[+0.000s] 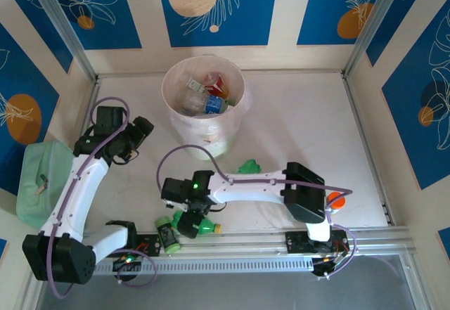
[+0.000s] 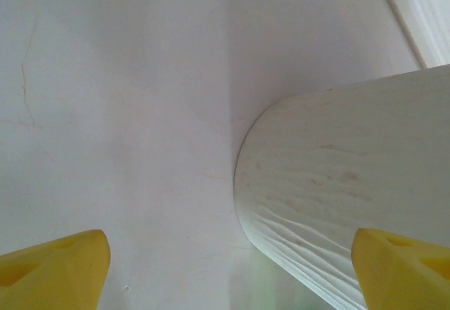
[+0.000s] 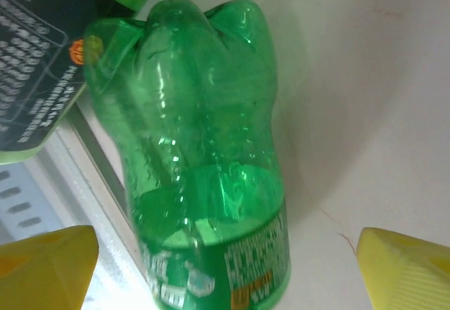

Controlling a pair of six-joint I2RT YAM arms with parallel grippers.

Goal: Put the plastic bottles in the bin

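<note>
both wide open, empty | right jaws flank green plastic bottle (image 3: pixel 204 148) | left jaws beside round cream bin (image 2: pixel 337 183)

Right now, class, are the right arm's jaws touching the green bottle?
Apart. The right wrist view shows the green bottle lying between the open jaws, with a clear gap on each side of it.

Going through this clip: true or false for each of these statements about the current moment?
The bin already holds several bottles. True.
The right gripper is shut on the green bottle. False: its jaws stand open on either side of it.
The left gripper holds a bottle. False: it is open and empty, near the bin's wall.
A dark jar lies beside the green bottle. True.
</note>
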